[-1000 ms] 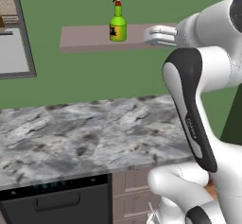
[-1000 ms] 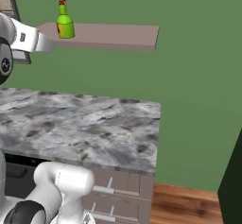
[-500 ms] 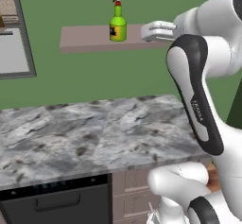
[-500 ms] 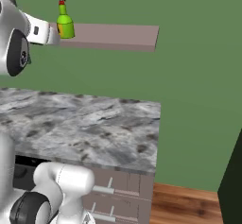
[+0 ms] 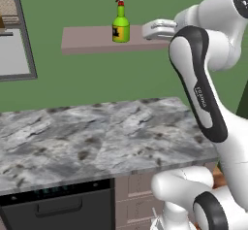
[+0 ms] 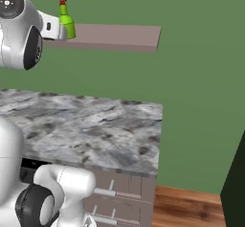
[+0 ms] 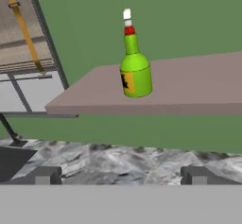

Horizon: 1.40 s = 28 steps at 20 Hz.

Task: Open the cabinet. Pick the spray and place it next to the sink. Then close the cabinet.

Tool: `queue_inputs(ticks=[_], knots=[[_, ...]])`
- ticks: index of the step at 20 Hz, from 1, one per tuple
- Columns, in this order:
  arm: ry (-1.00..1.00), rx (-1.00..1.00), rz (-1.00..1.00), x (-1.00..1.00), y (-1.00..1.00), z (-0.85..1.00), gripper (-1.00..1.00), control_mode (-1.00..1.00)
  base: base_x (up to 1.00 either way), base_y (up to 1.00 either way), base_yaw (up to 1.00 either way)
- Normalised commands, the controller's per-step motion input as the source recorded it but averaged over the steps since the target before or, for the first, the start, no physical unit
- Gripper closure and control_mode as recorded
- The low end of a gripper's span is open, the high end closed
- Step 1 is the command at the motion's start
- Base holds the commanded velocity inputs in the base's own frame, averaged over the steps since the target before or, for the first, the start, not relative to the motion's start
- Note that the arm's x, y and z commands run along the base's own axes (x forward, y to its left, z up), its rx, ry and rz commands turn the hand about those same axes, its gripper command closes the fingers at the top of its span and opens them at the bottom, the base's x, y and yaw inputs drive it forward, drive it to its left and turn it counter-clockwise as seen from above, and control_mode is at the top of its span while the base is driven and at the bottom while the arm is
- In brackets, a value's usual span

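1. Left base view: spray (image 5: pixel 120 23) upright on a brown shelf (image 5: pixel 92 38) against the green wall (image 5: pixel 121 73), toward 12 o'clock. Gripper (image 5: pixel 150 30) level with the shelf, at 3 o'clock of the bottle, near it but apart. Marble counter (image 5: pixel 97 137) below, dark oven front (image 5: pixel 58 207) at 7 o'clock. Step in hand, by judgement: reaching to pick the bottle.

2. Right base view: same bottle (image 6: pixel 66 20) at 11 o'clock, standing near the shelf's (image 6: pixel 119 35) left end; the hand close at 9 o'clock of it, partly behind the arm's joint, so contact hard to judge here. Counter (image 6: pixel 95 125) with drawers (image 6: pixel 119 197) under it, wooden floor (image 6: pixel 191 207) at 5 o'clock.

3. Hand view: bottle (image 7: pixel 134 69) dead ahead, slightly above centre, untouched. Fingertips (image 7: pixel 45 176) spread wide at 7 and 5 o'clock, released, nothing between them. Window frame (image 7: pixel 42 34) at 10 o'clock; dark edge of the sink (image 7: pixel 14 159) at 8 o'clock.

4. Next move, by judgement: straight advance until the green body sits between the tips, then a close around the label zone; risk of tipping a tall, narrow bottle if nudged off-centre.
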Motion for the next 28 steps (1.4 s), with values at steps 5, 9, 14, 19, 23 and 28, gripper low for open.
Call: queue_inputs(ticks=[5,9,14,19,23,28], knots=[[0.0,0.0,0.0,0.38,0.15,0.0,-1.0,-1.0,0.0,0.0,0.0],[0.0,-0.02,0.0,0.4,0.14,0.03,-1.0,-1.0,0.0,0.0,0.0],[0.0,-0.13,0.0,0.28,0.12,0.12,-1.0,-1.0,0.0,0.0,0.0],[0.0,-0.14,0.0,0.19,0.08,0.04,-1.0,-1.0,0.0,0.0,0.0],[0.0,-0.07,0.0,0.39,0.0,0.0,-1.0,-1.0,0.0,0.0,0.0],[0.0,-0.03,0.0,0.4,0.0,0.0,-1.0,-1.0,0.0,0.0,0.0]])
